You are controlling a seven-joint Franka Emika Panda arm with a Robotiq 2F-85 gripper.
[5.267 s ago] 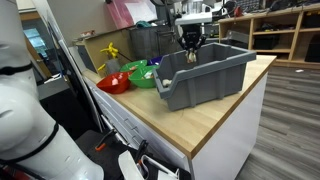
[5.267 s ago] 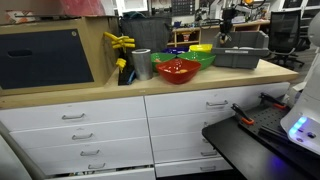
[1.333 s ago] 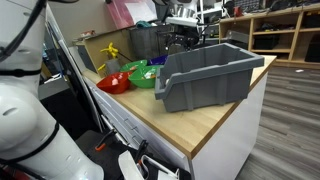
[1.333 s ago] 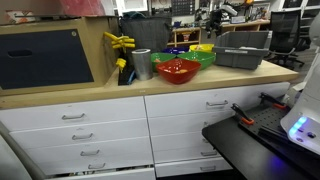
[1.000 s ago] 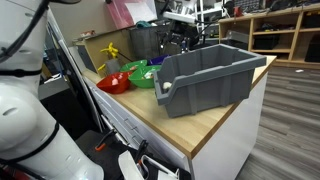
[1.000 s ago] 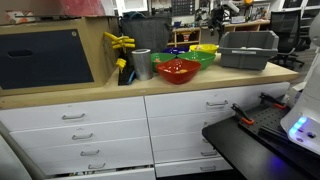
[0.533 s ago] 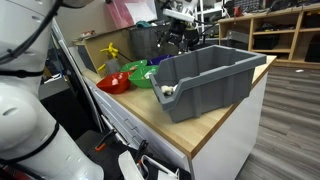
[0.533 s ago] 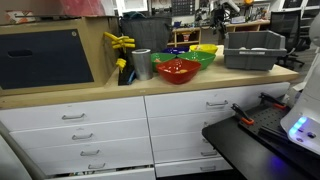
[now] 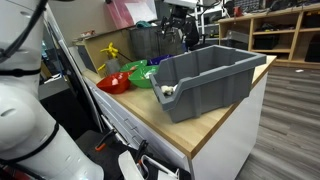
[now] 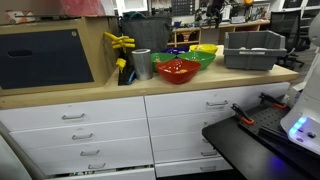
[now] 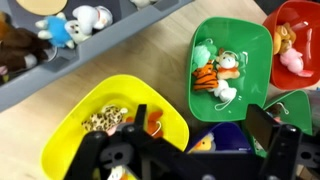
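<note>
A wooden counter (image 9: 225,125) carries a grey bin (image 9: 205,85) at its near end, then a red bowl (image 9: 113,82) and a green bowl (image 9: 143,76). Farther back, the gripper (image 11: 185,150) hangs above the rim of the yellow bowl (image 11: 70,130) beside the green one, its fingers spread apart.

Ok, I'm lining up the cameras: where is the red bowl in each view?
In an exterior view: the red bowl sits left, next to the green bowl.
In an exterior view: red bowl at centre, frontmost of the bowls.
Wrist view: red bowl in the top right corner, cut off.
Shared landmark: the grey bin.
</note>
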